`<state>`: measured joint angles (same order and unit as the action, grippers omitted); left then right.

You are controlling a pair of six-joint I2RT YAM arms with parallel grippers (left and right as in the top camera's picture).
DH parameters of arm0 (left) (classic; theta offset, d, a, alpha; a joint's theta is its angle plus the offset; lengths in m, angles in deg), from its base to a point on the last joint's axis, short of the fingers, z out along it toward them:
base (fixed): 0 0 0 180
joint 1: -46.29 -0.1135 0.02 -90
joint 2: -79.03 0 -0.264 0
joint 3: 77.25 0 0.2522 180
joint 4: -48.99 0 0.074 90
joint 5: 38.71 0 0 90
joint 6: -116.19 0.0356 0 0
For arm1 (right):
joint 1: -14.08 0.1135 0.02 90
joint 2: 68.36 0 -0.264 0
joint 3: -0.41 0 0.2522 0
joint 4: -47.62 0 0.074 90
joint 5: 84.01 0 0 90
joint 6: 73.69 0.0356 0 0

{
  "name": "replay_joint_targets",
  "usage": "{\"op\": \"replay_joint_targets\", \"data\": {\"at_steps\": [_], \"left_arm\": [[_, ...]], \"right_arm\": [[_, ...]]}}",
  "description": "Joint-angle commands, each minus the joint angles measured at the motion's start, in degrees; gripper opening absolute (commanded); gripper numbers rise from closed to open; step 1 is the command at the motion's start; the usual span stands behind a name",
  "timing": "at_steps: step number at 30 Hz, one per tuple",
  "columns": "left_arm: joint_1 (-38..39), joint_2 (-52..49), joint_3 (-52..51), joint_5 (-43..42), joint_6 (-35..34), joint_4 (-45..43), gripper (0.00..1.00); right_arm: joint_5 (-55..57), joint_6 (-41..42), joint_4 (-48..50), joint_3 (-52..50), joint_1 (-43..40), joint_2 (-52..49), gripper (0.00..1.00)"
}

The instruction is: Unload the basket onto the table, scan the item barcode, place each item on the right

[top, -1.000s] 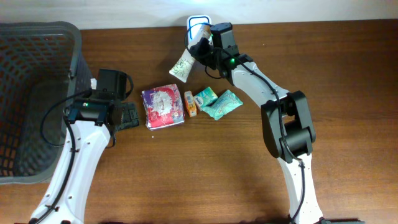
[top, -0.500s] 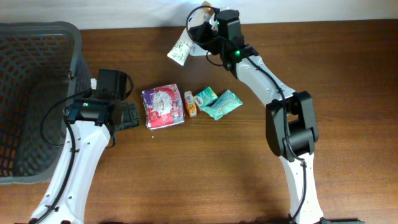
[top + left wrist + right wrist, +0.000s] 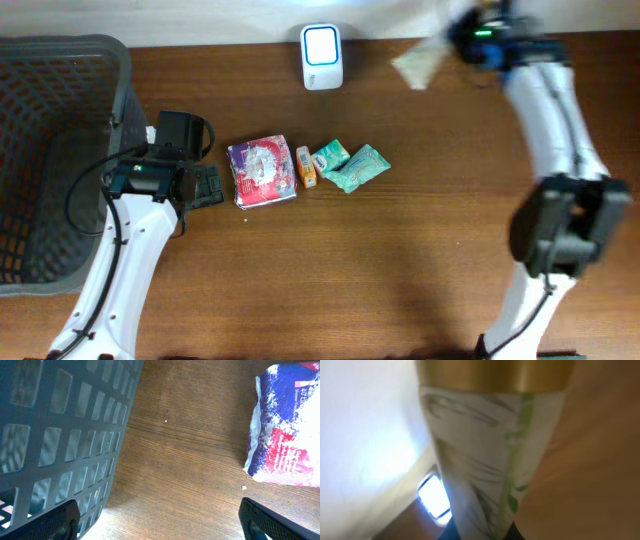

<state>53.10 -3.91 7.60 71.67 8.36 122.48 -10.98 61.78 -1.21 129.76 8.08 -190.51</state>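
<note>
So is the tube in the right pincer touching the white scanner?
Apart. The overhead view shows the tube, blurred, well to the right of the white scanner, with bare wood of the table between them.

A dark brown wood-grain counter fills nearly the whole overhead frame. Along the top edge runs a pale wall strip, brightest at top centre, where glare washes onto the wood below it.
</note>
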Motion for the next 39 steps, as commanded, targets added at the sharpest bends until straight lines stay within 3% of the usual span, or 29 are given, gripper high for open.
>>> {"op": "replay_joint_targets", "data": {"at_steps": [1, 4, 7, 12, 17, 18, 19, 23, 26, 30, 32, 34, 37, 38, 39], "left_arm": [[-0.2, 0.2, 0.0, 0.0, -0.6, -0.1, 0.99], [-0.2, 0.2, 0.0, 0.0, -0.6, -0.1, 0.99], [-0.2, 0.2, 0.0, 0.0, -0.6, -0.1, 0.99], [-0.2, 0.2, 0.0, 0.0, -0.6, -0.1, 0.99], [-0.2, 0.2, 0.0, 0.0, -0.6, -0.1, 0.99], [-0.2, 0.2, 0.0, 0.0, -0.6, -0.1, 0.99], [-0.2, 0.2, 0.0, 0.0, -0.6, -0.1, 0.99], [-0.2, 0.2, 0.0, 0.0, -0.6, -0.1, 0.99], [-0.2, 0.2, 0.0, 0.0, -0.6, -0.1, 0.99], [-0.2, 0.2, 0.0, 0.0, -0.6, -0.1, 0.99], [-0.2, 0.2, 0.0, 0.0, -0.6, -0.1, 0.99], [-0.2, 0.2, 0.0, 0.0, -0.6, -0.1, 0.99], [-0.2, 0.2, 0.0, 0.0, -0.6, -0.1, 0.99], [-0.2, 0.2, 0.0, 0.0, -0.6, -0.1, 0.99], [-0.2, 0.2, 0.0, 0.0, -0.6, -0.1, 0.99]], "right_arm": [[3.5, -7.7, -8.8, 1.3, -9.1, 2.8, 0.04], [17.5, -18.5, -21.6, 1.3, -19.0, 2.8, 0.04], [24.8, -24.5, -26.2, 0.5, -25.2, 2.7, 0.04], [25.2, -27.1, -25.5, -5.6, -32.4, 2.7, 0.04], [25.2, -27.1, -21.9, -13.2, -33.4, 2.7, 0.04], [25.2, -27.1, -21.6, -14.2, -33.4, 2.7, 0.12], [25.2, -27.0, -21.6, -14.7, -33.4, 2.7, 0.28], [24.5, -27.0, -22.4, -14.6, -33.4, 3.5, 0.38], [11.0, -27.0, -22.3, -14.6, -33.1, 5.8, 0.4], [-5.6, -27.8, -22.6, -14.7, -28.4, 7.6, 0.41], [-13.0, -32.2, -24.2, -14.7, -22.5, 7.5, 0.46], [-12.8, -37.4, -25.7, -14.7, -15.2, 7.3, 0.59], [-8.8, -45.3, -25.6, -15.2, -4.9, 7.2, 0.92], [-3.5, -45.2, -25.3, -15.2, 0.3, 7.0, 0.99], [-1.6, -45.2, -24.9, -15.2, 4.8, 6.5, 0.99]]}}
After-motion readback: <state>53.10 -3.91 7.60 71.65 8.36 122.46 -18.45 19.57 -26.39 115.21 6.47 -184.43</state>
